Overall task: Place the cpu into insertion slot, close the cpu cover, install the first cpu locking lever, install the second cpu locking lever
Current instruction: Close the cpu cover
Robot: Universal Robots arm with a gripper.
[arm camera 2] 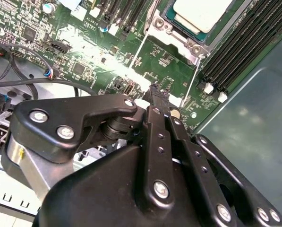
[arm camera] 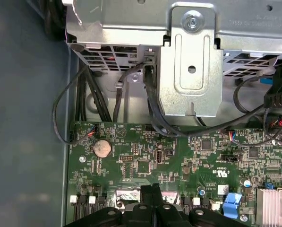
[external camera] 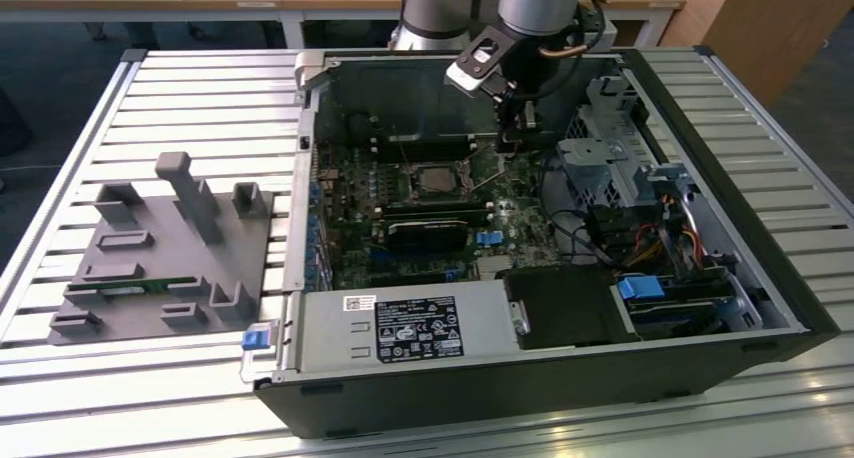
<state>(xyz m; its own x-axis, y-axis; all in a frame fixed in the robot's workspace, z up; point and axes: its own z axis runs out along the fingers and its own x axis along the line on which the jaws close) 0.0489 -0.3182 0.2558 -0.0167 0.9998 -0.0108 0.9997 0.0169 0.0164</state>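
Clearly apart, cpu (in its socket), jaws closed

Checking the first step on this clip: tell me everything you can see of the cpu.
The cpu is a flat square chip with a pale silver-grey metal top. It lies flat in the metal-framed socket on the green motherboard. The second wrist view cuts off part of it. The gripper hangs apart from it, so nothing grips it.

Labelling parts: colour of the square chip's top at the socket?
Pale silver-grey; the flat square cpu shows best in second wrist view.
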